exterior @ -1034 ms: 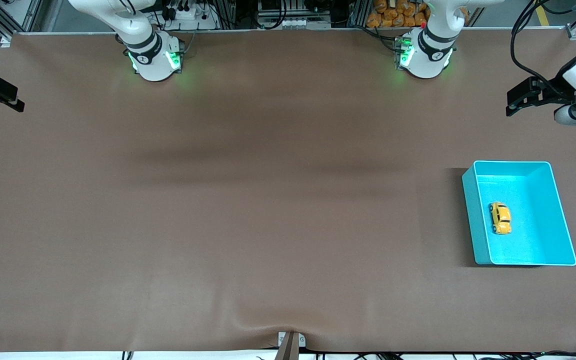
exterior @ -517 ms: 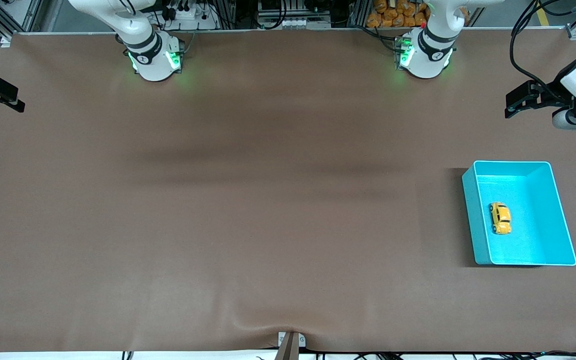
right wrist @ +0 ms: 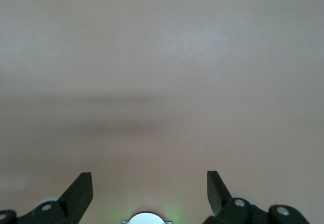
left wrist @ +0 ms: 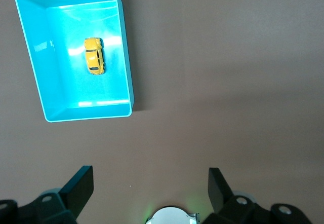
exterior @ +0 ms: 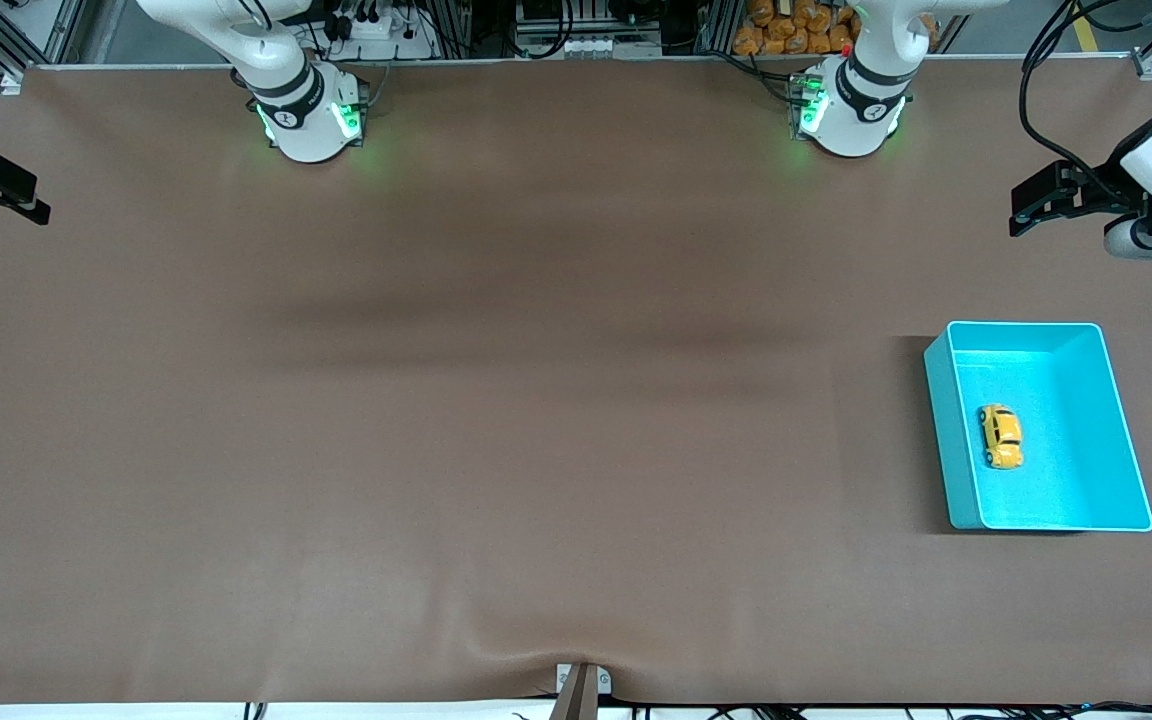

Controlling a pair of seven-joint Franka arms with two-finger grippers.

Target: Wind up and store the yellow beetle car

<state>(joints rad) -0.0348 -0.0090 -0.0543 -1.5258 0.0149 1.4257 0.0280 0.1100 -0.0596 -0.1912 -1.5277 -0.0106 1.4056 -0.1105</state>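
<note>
Left gripper (left wrist: pixel 150 183): jaws spread wide, holding nothing, raised over tabletop (exterior: pixel 536 400) at left arm's end. Right gripper (right wrist: pixel 149 186): jaws wide, nothing held, over bare tabletop at right arm's end. Yellow beetle car (exterior: pixel 1001 436) inside turquoise bin (exterior: pixel 946 420), near wall facing mid-table. Tabletop between bases and front edge open.

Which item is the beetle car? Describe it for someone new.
Find the turquoise bin toward the left arm's end of the brown table. The yellow beetle car lies inside on its floor: the only thing in it, tiny, rounded, dark windows.
</note>
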